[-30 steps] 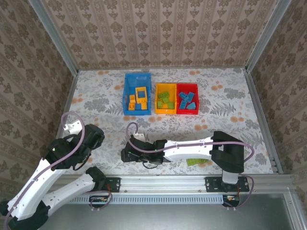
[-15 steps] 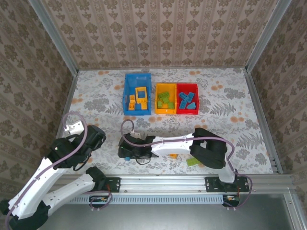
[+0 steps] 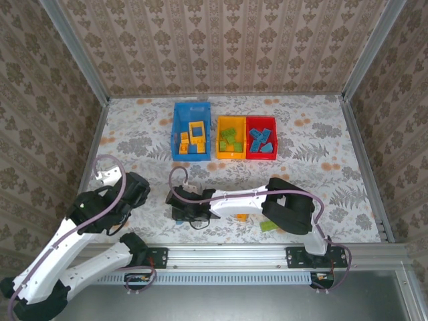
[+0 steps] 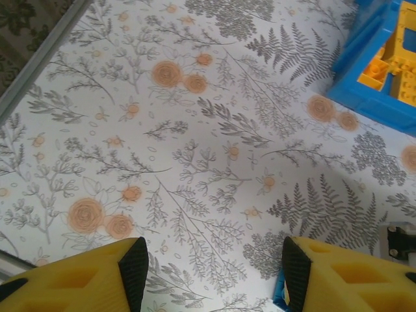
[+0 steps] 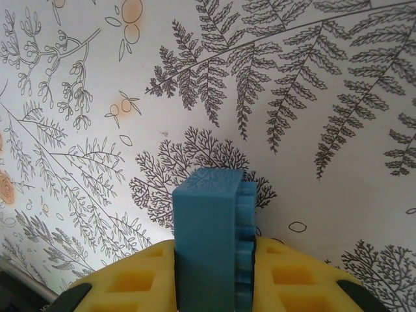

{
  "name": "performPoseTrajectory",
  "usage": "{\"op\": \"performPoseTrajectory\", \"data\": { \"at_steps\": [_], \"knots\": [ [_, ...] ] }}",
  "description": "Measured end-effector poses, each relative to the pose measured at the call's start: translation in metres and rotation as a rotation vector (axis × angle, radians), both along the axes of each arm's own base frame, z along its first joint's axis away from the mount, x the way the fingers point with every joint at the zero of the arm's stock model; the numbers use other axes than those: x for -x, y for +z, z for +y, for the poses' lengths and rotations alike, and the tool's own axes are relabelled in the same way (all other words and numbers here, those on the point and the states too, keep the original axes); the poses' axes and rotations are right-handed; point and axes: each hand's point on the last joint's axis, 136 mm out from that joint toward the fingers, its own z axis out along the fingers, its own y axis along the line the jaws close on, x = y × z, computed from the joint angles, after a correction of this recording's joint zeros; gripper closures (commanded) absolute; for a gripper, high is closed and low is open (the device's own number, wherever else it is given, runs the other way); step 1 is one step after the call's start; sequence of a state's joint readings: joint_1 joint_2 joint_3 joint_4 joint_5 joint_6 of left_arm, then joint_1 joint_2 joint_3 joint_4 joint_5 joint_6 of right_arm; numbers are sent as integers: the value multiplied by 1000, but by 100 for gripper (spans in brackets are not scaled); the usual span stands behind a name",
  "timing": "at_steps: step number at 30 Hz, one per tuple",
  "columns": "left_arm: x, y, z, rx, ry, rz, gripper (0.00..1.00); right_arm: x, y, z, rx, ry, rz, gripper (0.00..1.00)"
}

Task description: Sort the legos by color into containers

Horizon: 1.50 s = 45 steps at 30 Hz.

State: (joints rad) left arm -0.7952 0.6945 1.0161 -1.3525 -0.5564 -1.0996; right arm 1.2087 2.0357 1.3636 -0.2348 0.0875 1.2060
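Right wrist: right claw [image 5: 214, 263] pinching blue lego [image 5: 205, 214], its long axis pointing straight out.

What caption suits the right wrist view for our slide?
Right tool shut on a blue lego, fern-patterned table behind.

The surface [image 3: 321, 180], printed with ferns and flowers, carries the blue bin [image 3: 175, 134] toward 12 o'clock, the joined yellow-orange bin [image 3: 219, 137] and red bin [image 3: 274, 137] at 1 o'clock, an orange brick [image 3: 241, 218] near 6 o'clock and a green brick [image 3: 269, 226] at 5 o'clock
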Motion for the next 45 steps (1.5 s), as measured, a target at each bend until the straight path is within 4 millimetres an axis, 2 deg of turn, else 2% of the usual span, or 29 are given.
{"op": "performPoseTrajectory", "data": {
  "at_steps": [5, 9, 12, 15, 21, 23, 26, 29, 32, 34, 37, 42, 45],
  "knots": [
    [-7, -5, -18, 34, -61, 4, 41, -2, 11, -21, 22, -9, -46, 88],
    [-13, -5, -36, 75, -120, 3, 42, -10, 41, -43, 17, -27, -124, 89],
    [-21, -4, -59, 128, -180, 2, 42, -21, 70, -69, -2, -61, -183, 88],
    [-31, -3, -94, 179, -265, 1, 42, -48, 99, -122, -3, -146, -249, 87],
    [-37, -11, -192, 186, -492, 26, 42, -122, 154, -267, 45, -413, -405, 83],
    [-38, -14, -228, 182, -556, 27, 42, -144, 161, -309, 84, -483, -436, 84],
    [-39, -14, -272, 183, -627, 16, 42, -170, 148, -351, 153, -526, -412, 84],
    [-40, -12, -308, 183, -682, 2, 42, -196, 124, -364, 204, -512, -347, 83],
    [-41, -10, -336, 186, -723, -15, 42, -222, 103, -360, 233, -477, -296, 82],
    [-40, -10, -347, 184, -745, -23, 42, -234, 94, -354, 243, -456, -277, 79],
    [-39, -10, -357, 180, -769, -31, 42, -244, 84, -350, 257, -446, -249, 71],
    [-37, -10, -361, 174, -784, -33, 40, -248, 75, -349, 276, -439, -217, 46],
    [-36, -11, -360, 165, -790, -30, 40, -248, 77, -349, 281, -435, -213, 39]
  ]
}}
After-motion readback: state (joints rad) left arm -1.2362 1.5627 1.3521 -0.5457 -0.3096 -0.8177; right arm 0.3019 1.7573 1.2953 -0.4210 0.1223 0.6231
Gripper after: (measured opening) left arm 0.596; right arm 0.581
